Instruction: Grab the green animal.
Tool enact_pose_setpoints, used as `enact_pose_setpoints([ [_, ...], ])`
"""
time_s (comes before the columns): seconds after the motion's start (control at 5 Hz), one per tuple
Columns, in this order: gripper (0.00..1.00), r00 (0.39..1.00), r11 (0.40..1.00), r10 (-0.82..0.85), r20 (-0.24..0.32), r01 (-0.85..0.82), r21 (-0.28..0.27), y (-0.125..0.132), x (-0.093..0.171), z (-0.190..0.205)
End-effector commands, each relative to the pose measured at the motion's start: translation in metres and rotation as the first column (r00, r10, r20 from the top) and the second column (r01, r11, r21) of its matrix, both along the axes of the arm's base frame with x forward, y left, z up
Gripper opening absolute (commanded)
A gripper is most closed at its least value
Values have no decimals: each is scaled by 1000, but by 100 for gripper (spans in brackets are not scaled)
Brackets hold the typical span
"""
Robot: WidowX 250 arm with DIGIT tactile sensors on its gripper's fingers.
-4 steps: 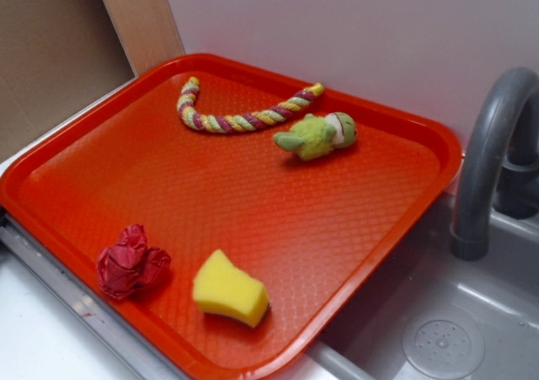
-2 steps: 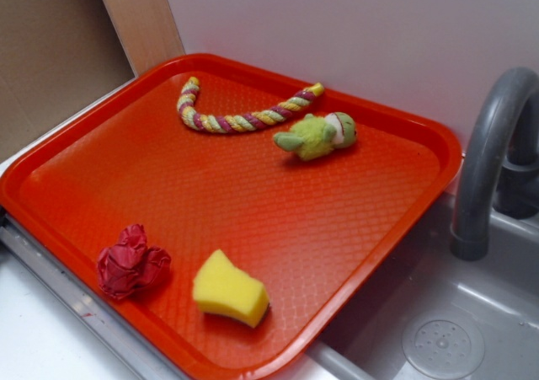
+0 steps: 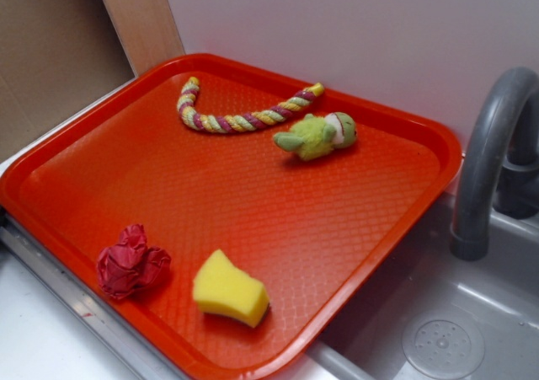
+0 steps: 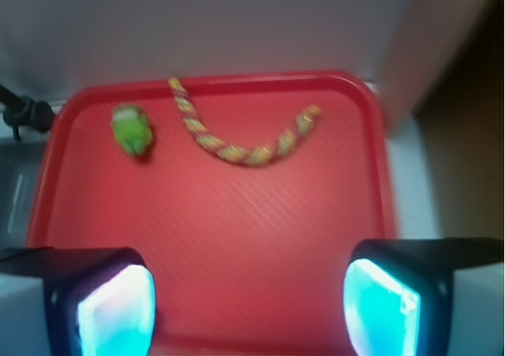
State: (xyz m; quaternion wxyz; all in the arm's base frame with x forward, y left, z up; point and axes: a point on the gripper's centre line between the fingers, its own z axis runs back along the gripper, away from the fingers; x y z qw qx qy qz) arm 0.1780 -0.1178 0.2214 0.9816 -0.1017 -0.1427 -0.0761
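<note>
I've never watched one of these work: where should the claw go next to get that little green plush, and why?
Probably forward and left. In the wrist view the gripper hangs open and empty over the near part of the red tray, while the green animal lies far ahead near the back left corner, beside the rope but apart from it. The fingers need to be above it before descending.

Green animal (image 3: 317, 135): lime fuzz, pinkish-white face patch. Rope (image 3: 242, 115): twisted yellow, maroon, green strands. Tray (image 3: 101, 157): orange-red, fine diamond texture. Sponge (image 3: 229, 289): plain yellow. Crumpled wad (image 3: 130, 262): dark red. Faucet (image 3: 488, 157) and sink (image 3: 472, 329): grey. My fingers (image 4: 117, 312): black shells, glowing cyan pads.
</note>
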Motion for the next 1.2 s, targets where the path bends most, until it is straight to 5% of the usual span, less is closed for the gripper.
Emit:
enact_pose_setpoints([
  [0.0, 100, 972, 973, -223, 73, 227, -43, -100, 56, 11],
  [0.4, 100, 944, 942, -329, -5, 329, 72, -159, 81, -22],
  [1.0, 100, 978, 967, -187, -96, 200, 156, -159, 91, -101],
])
